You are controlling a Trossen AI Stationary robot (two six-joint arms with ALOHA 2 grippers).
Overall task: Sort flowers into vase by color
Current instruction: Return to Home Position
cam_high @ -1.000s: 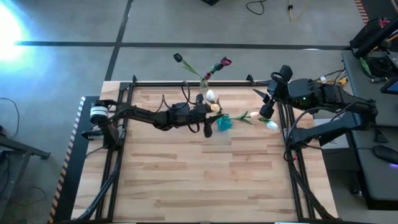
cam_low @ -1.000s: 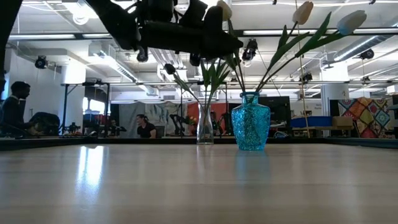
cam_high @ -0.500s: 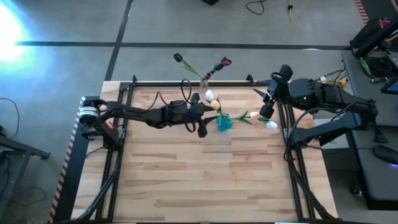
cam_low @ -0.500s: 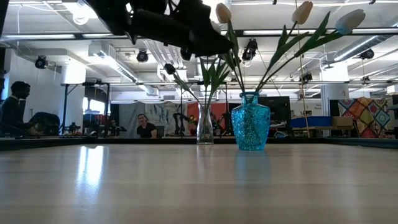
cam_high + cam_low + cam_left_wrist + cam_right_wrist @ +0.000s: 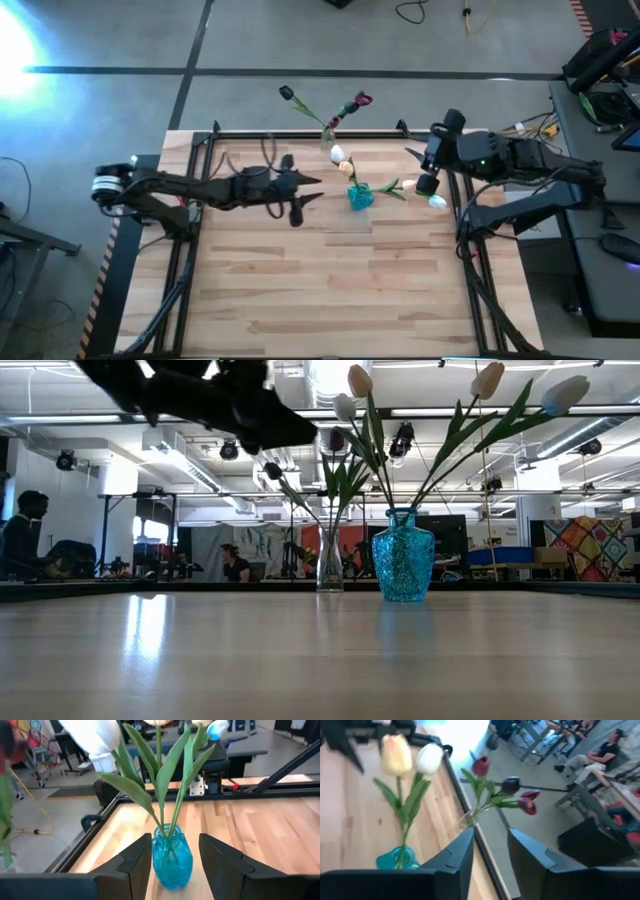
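Note:
A blue glass vase (image 5: 360, 197) (image 5: 403, 555) stands on its base on the table toward the far edge and holds white and peach tulips (image 5: 487, 378) by their stems. A clear vase (image 5: 329, 562) (image 5: 469, 820) at the far edge holds maroon tulips (image 5: 360, 100) (image 5: 481, 766). My left gripper (image 5: 310, 190) (image 5: 175, 840) hovers open just left of the blue vase (image 5: 172, 862), which shows between its fingers but farther off. My right gripper (image 5: 420, 160) (image 5: 491, 832) is open in the air by the table's right edge.
A black frame rail (image 5: 300, 133) runs round the table, and the clear vase stands close to its far bar. Bare wooden tabletop (image 5: 320, 280) lies on the near side of the vases. People and workshop equipment (image 5: 235, 565) show in the room beyond.
My left gripper has drawn back from beside the blue vase toward the table's left edge, staying raised above the table. The tulips have stayed in the blue vase, and one more white head now shows clear of the arm in the low view.

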